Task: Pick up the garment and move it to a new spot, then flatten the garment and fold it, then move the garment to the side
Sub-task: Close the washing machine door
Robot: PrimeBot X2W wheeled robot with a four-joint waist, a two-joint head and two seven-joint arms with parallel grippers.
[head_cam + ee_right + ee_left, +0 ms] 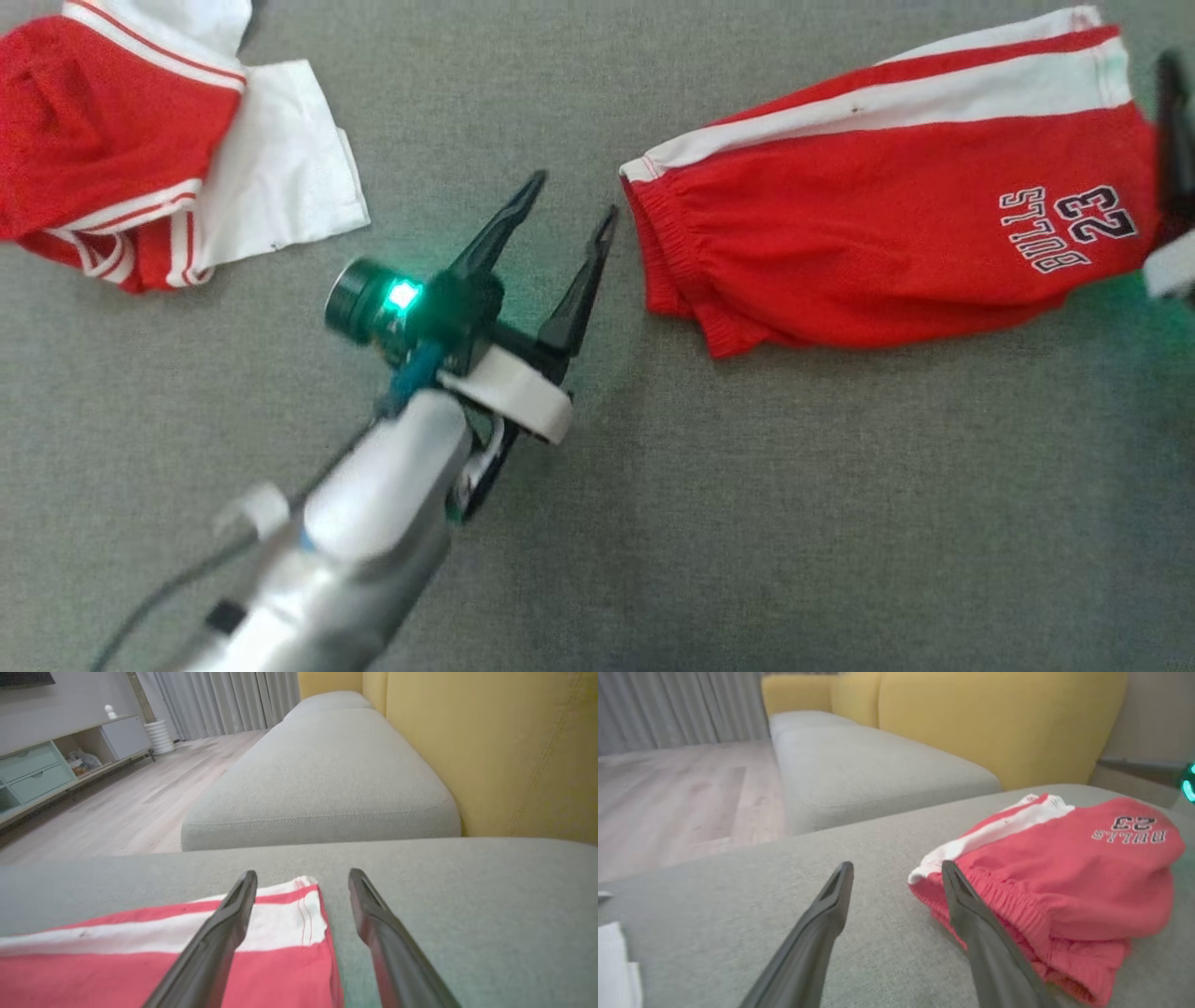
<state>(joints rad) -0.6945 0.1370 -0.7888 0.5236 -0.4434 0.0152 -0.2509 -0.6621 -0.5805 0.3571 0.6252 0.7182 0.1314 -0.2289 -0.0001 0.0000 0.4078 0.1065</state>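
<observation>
Jaws of the left gripper [576, 194] stand wide apart and empty, tips just beside the waistband end of the red shorts [896, 252].

Head view: shorts lie on the grey woven sofa seat [747, 513], doubled leg over leg. White side stripe [896, 103] on the far edge, "BULLS 23" print near the hem. A crumpled red-and-white garment [121, 140] lies well apart from the shorts.

Left wrist view: gathered elastic waistband [999, 900]; thin matte knit, soft rolls.

Right wrist view: right gripper [303, 875] jaws apart, empty, over the shorts' striped hem corner.

Judgement: light, limp, will drape. Pinch at the waistband and hem corners, catching both layers.
</observation>
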